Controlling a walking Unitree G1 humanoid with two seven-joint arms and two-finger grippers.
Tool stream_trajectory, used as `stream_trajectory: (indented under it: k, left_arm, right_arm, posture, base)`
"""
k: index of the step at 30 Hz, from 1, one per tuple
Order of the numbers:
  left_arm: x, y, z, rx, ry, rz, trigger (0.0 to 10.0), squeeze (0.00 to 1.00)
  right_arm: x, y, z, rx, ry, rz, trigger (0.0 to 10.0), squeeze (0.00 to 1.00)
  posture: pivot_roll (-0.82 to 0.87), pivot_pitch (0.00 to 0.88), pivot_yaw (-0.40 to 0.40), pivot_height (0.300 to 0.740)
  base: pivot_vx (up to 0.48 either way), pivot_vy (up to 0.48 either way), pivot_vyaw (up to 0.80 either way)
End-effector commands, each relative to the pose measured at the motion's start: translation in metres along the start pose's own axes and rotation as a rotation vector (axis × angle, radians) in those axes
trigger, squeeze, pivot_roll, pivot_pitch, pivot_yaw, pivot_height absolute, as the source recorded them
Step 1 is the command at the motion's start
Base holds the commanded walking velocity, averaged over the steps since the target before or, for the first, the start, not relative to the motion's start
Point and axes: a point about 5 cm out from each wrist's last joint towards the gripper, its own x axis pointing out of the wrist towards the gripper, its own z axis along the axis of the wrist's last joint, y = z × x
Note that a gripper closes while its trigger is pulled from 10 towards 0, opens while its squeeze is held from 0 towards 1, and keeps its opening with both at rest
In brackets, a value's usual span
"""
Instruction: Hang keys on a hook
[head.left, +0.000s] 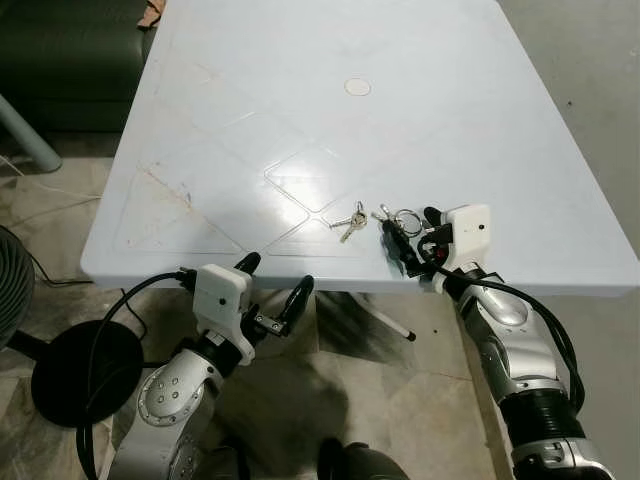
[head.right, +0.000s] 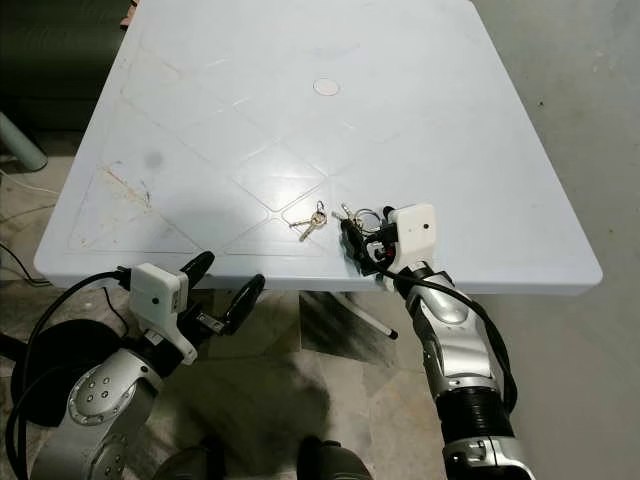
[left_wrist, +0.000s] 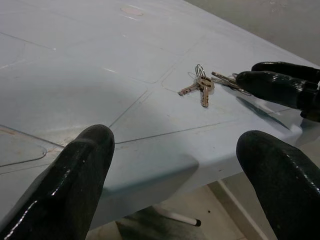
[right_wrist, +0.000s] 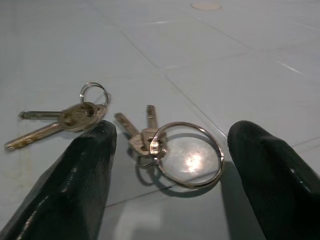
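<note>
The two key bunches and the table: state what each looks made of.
Key bunch with the large ring: metal, dull brass-toned keys, shiny silver ring that glints.
Key bunch with the small ring: metal likewise, worn yellowish.
Table: probably moulded plastic, pale blue, glossy, with pressed-in lines and scuffs.

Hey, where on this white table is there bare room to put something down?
Bare: the table's far and left parts, around the small round cap. Crowded: the near edge, where two key bunches lie by the open right gripper.
</note>
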Motion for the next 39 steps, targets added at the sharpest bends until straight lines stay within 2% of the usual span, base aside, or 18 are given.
stream_trajectory:
  k: [1, 6, 8, 9, 10, 12, 13, 14, 18, 19, 21, 22, 23, 25, 28, 29, 31, 39]
  left_arm:
    - [-0.002, -0.003, 0.001, -0.009, -0.001, -0.007, 10.0, 0.0]
    - [-0.001, -0.002, 0.001, -0.012, -0.001, -0.005, 10.0, 0.0]
    - [-0.001, -0.002, 0.001, -0.012, -0.001, -0.005, 10.0, 0.0]
    - [-0.001, -0.002, 0.001, -0.012, -0.001, -0.005, 10.0, 0.0]
    - [-0.001, -0.003, 0.001, -0.012, -0.001, -0.006, 10.0, 0.0]
    - [-0.002, -0.003, 0.001, -0.013, 0.0, -0.01, 10.0, 0.0]
    - [-0.001, -0.004, 0.001, -0.013, 0.001, -0.012, 10.0, 0.0]
    - [-0.001, -0.004, 0.001, -0.013, 0.001, -0.014, 10.0, 0.0]
    - [-0.002, -0.008, 0.001, -0.007, 0.003, -0.035, 10.0, 0.0]
    - [-0.002, -0.009, 0.001, -0.007, 0.003, -0.038, 10.0, 0.0]
    - [-0.002, -0.01, 0.001, -0.006, 0.005, -0.044, 10.0, 0.0]
    - [-0.002, -0.011, 0.0, -0.006, 0.006, -0.046, 10.0, 0.0]
    - [-0.002, -0.011, 0.0, -0.005, 0.006, -0.048, 10.0, 0.0]
    - [-0.001, -0.01, 0.0, -0.005, 0.006, -0.048, 10.0, 0.0]
    - [-0.001, -0.01, 0.001, -0.004, 0.005, -0.046, 10.0, 0.0]
    - [-0.001, -0.009, 0.001, -0.005, 0.005, -0.045, 10.0, 0.0]
    - [0.0, -0.009, 0.001, -0.005, 0.005, -0.044, 10.0, 0.0]
    - [0.0, -0.01, 0.001, -0.005, 0.003, -0.042, 10.0, 0.0]
  right_arm:
    - [-0.005, -0.003, 0.004, -0.007, -0.034, 0.015, 10.0, 0.0]
    - [-0.005, 0.0, 0.001, 0.003, -0.002, 0.039, 10.0, 0.0]
    - [-0.006, 0.003, -0.002, 0.005, 0.015, 0.059, 6.9, 0.0]
    - [-0.006, 0.003, -0.002, 0.009, 0.018, 0.065, 6.9, 0.0]
    - [-0.007, 0.005, -0.003, 0.007, 0.023, 0.082, 1.6, 0.0]
    - [-0.007, 0.007, -0.006, 0.001, 0.042, 0.093, 1.1, 0.0]
    - [-0.007, 0.007, -0.007, 0.002, 0.05, 0.094, 2.2, 0.0]
    - [-0.007, 0.007, -0.007, 0.003, 0.056, 0.095, 0.0, 0.0]
    - [-0.009, 0.016, -0.01, 0.017, 0.075, 0.151, 0.0, 0.0]
    - [-0.009, 0.016, -0.01, 0.011, 0.076, 0.152, 0.8, 0.0]
    - [-0.009, 0.017, -0.011, 0.012, 0.08, 0.15, 0.7, 0.0]
    - [-0.008, 0.017, -0.011, 0.015, 0.08, 0.148, 1.7, 0.0]
    - [-0.008, 0.017, -0.011, 0.017, 0.079, 0.146, 1.7, 0.0]
    - [-0.006, 0.016, -0.01, 0.025, 0.079, 0.124, 3.1, 0.0]
    - [-0.005, 0.016, -0.01, 0.029, 0.088, 0.115, 3.5, 0.0]
    - [-0.004, 0.016, -0.009, 0.024, 0.091, 0.106, 9.3, 0.0]
    - [-0.002, 0.015, -0.007, 0.027, 0.08, 0.091, 10.0, 0.0]
    - [0.0, 0.011, 0.006, 0.072, -0.021, 0.059, 10.0, 0.0]
  posture:
    - [0.08, 0.282, -0.104, 0.74]
    - [0.08, 0.283, -0.104, 0.74]
    - [0.08, 0.284, -0.104, 0.74]
    - [0.08, 0.284, -0.104, 0.74]
    - [0.08, 0.284, -0.104, 0.74]
    - [0.08, 0.284, -0.104, 0.74]
    - [0.08, 0.287, -0.104, 0.74]
    - [0.08, 0.287, -0.104, 0.74]
    - [0.08, 0.287, -0.104, 0.74]
    - [0.08, 0.287, -0.104, 0.74]
    - [0.08, 0.287, -0.104, 0.74]
    - [0.08, 0.287, -0.104, 0.74]
    - [0.08, 0.287, -0.104, 0.74]
    - [0.08, 0.287, -0.1, 0.74]
    - [0.08, 0.286, -0.099, 0.74]
    - [0.08, 0.286, -0.099, 0.74]
    - [0.08, 0.285, -0.099, 0.74]
    - [0.08, 0.284, -0.098, 0.74]
  base:
    - [0.0, 0.0, 0.0]
    - [0.0, 0.0, 0.0]
    - [0.0, 0.0, 0.0]
    - [0.0, 0.0, 0.0]
    - [0.0, 0.0, 0.0]
    - [0.0, 0.0, 0.0]
    - [0.0, 0.0, 0.0]
    - [0.0, 0.0, 0.0]
    - [0.0, 0.0, 0.0]
    - [0.0, 0.0, 0.0]
    - [0.0, 0.0, 0.0]
    - [0.0, 0.0, 0.0]
    - [0.0, 0.0, 0.0]
    - [0.0, 0.0, 0.0]
    - [0.0, 0.0, 0.0]
    - [0.0, 0.0, 0.0]
    - [0.0, 0.0, 0.0]
    - [0.0, 0.0, 0.0]
